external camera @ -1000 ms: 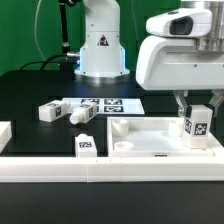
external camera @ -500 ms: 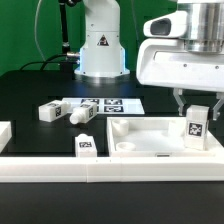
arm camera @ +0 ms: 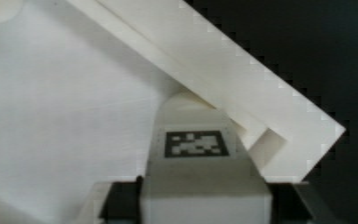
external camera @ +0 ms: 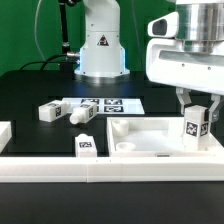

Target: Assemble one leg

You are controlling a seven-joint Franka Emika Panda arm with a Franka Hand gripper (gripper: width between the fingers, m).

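Observation:
My gripper (external camera: 197, 106) is shut on a white leg (external camera: 195, 126) with a black-and-white tag and holds it upright at the near corner of the white tray-like tabletop (external camera: 140, 145), on the exterior view's right. In the wrist view the held leg (arm camera: 202, 150) fills the space between my dark fingers (arm camera: 126, 200), its tip against the tabletop's raised rim (arm camera: 247, 70). Three more legs lie loose: one (external camera: 50, 111) and another (external camera: 82, 115) by the marker board, and a third (external camera: 86, 146) at the front wall.
The marker board (external camera: 105, 104) lies flat on the black table behind the tabletop. A white wall (external camera: 60, 165) runs along the front edge. The robot's base (external camera: 100, 45) stands at the back. A white block (external camera: 4, 132) sits at the exterior view's left edge.
The gripper with the leg has turned a good way in place; the leg stays at the tabletop's corner. The loose legs have not moved.

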